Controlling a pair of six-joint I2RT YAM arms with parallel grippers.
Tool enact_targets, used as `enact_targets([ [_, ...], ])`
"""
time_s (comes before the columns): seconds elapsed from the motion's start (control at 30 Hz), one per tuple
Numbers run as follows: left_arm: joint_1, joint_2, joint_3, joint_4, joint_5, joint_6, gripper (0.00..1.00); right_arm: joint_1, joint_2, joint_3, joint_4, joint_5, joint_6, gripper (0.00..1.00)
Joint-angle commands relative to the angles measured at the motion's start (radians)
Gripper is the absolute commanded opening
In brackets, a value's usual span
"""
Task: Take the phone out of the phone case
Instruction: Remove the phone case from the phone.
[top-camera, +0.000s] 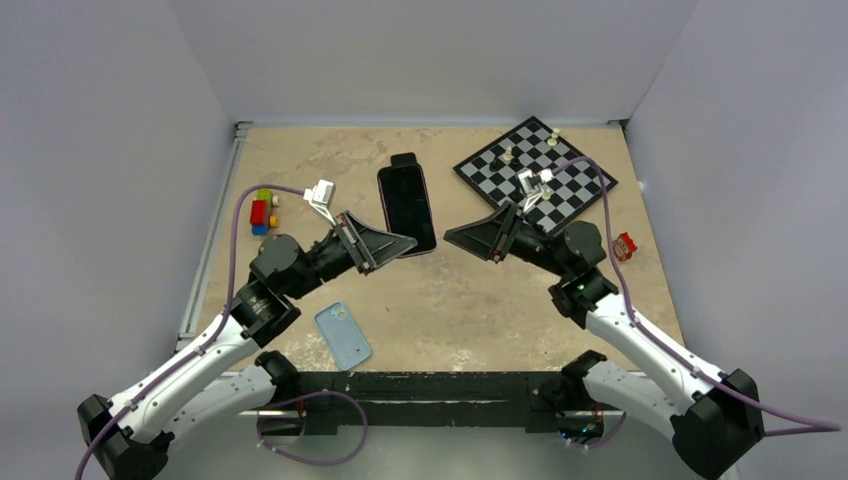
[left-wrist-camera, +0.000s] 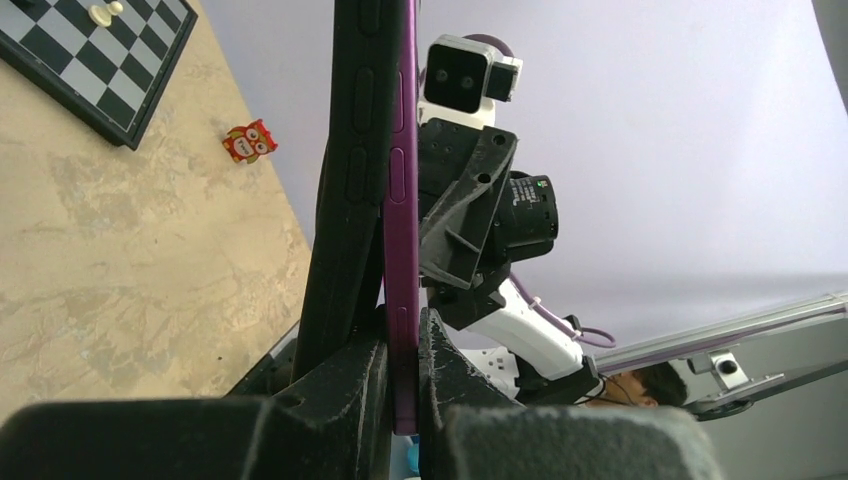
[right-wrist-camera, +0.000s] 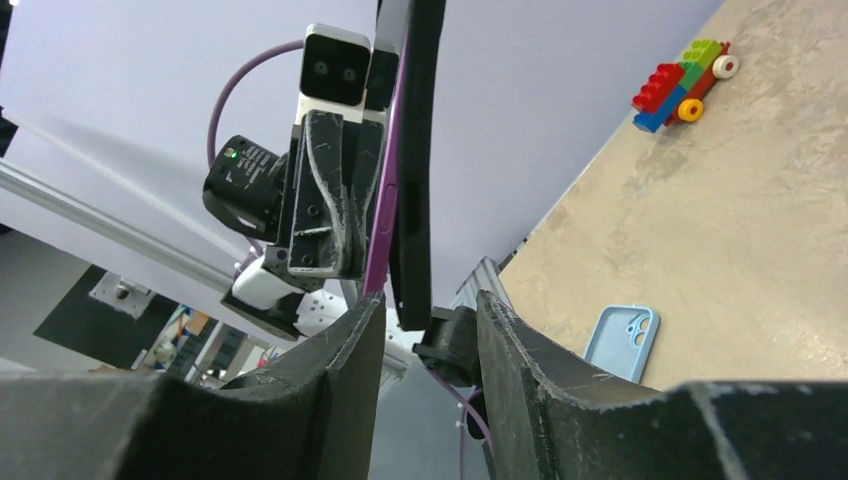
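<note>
A purple phone (top-camera: 408, 203) in a black phone case hangs above the table's middle. In the left wrist view the black phone case (left-wrist-camera: 350, 190) is splayed away from the purple phone (left-wrist-camera: 401, 210) along one long side. My left gripper (left-wrist-camera: 402, 322) is shut on the phone's purple edge, gripping its near corner (top-camera: 406, 243). My right gripper (top-camera: 450, 237) sits just right of that corner. Its jaws stand open (right-wrist-camera: 428, 305), and the end of the black case (right-wrist-camera: 412, 200) reaches down between the fingertips. The purple edge (right-wrist-camera: 380, 235) lies by the left finger.
A light blue phone case (top-camera: 342, 335) lies on the table near the left arm. A chessboard (top-camera: 535, 170) with a few pieces sits at the back right. A toy brick car (top-camera: 262, 210) stands at the left, and a small red figure (top-camera: 624, 245) at the right edge.
</note>
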Motion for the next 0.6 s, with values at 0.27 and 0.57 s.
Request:
enact_targets([
  [0.27, 0.006, 0.007, -0.005, 0.182, 0.002, -0.062, 0.0, 0.073, 0.078, -0.005, 0.169, -0.027, 0.035, 0.41],
  [0.57, 0.006, -0.014, -0.003, 0.169, -0.014, -0.052, 0.0, 0.074, 0.031, -0.041, 0.139, 0.015, 0.027, 0.55],
])
